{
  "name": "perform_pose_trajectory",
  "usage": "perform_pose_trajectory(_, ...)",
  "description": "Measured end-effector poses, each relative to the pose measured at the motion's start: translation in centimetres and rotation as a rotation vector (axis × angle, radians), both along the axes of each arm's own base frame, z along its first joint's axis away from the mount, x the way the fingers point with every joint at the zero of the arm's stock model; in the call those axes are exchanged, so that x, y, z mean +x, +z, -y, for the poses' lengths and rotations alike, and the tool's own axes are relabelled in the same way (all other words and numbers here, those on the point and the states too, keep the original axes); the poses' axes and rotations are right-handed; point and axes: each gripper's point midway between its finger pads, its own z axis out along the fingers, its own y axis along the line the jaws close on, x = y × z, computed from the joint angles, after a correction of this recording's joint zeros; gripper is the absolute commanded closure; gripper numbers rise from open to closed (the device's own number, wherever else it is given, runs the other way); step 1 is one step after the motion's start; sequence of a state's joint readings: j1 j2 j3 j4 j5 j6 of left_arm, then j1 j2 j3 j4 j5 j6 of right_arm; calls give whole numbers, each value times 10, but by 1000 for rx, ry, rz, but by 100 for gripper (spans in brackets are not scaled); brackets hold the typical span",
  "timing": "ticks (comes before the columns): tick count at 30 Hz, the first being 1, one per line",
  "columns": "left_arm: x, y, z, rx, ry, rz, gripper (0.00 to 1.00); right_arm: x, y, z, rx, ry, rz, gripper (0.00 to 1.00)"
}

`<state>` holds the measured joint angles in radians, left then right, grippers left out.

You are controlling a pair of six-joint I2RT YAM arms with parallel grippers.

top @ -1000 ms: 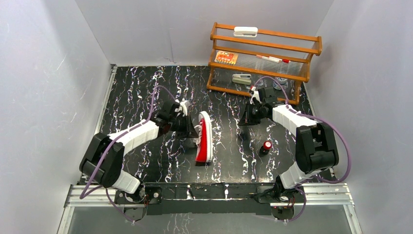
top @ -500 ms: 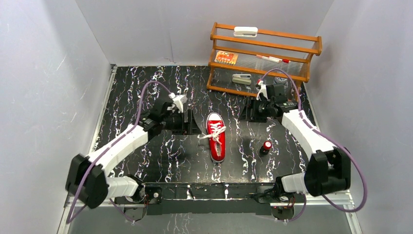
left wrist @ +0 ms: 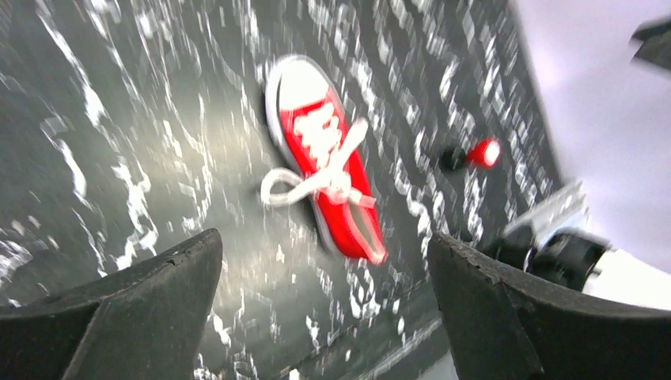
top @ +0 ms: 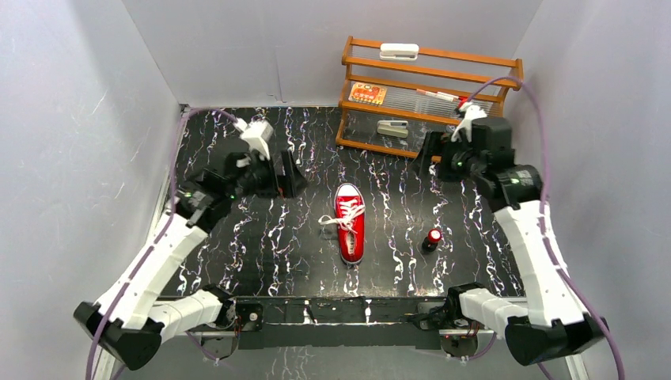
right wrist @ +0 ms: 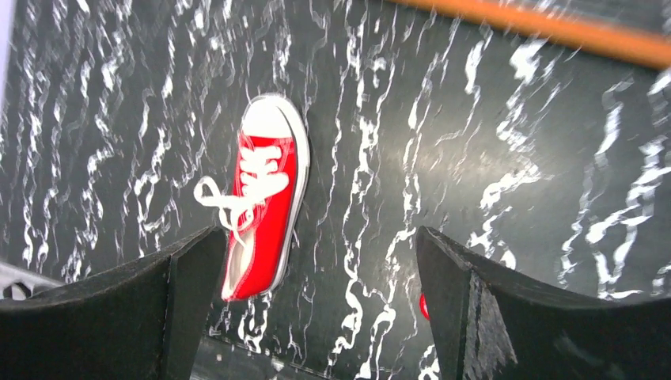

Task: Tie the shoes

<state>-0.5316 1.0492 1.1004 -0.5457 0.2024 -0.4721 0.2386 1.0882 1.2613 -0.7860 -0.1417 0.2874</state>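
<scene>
The red shoe (top: 350,223) with its white toe cap stands upright on its sole mid-table, toe toward the back. Its white laces (top: 331,221) are gathered over the tongue, and one loop trails to the left. My left gripper (top: 290,176) hangs open above the table, left of and behind the shoe, with nothing in it. My right gripper (top: 428,155) hangs open to the right and behind, near the rack. Seen from the left wrist, the shoe (left wrist: 328,158) lies beyond the wide-open gripper (left wrist: 324,253). In the right wrist view, the shoe (right wrist: 265,202) lies past the open gripper (right wrist: 318,237).
A small red-and-black cylinder (top: 433,238) stands right of the shoe; the left wrist view shows this cylinder (left wrist: 473,154) too. A wooden rack (top: 427,87) holding small items stands at the back right. Grey walls close in both sides.
Both grippers went from shut to wide open and drew up and outward from the shoe. The shoe, tipped on its side a second ago, now rests flat on its sole.
</scene>
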Motion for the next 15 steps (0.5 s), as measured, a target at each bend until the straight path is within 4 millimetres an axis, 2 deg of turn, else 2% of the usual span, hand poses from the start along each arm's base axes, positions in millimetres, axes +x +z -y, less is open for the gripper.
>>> perform_pose_trajectory(4, 19, 105, -17, -48, 108, 253, 2, -11, 84, 19, -31, -53, 186, 1)
perform_pose_trajectory(5, 19, 135, -24, -67, 136, 323, 2, -15, 102, 23, -35, -66, 228, 1)
perform_pose_trajectory(8, 13, 202, -46, -109, 213, 493, 2, -34, 155, 38, -40, -111, 343, 2)
perform_pose_trajectory(10, 5, 233, -61, -121, 255, 570, 2, -47, 175, 45, -39, -131, 387, 1)
perform_pose_trajectory(15, -11, 283, -90, -122, 334, 686, 2, -77, 215, 58, -25, -171, 469, 1)
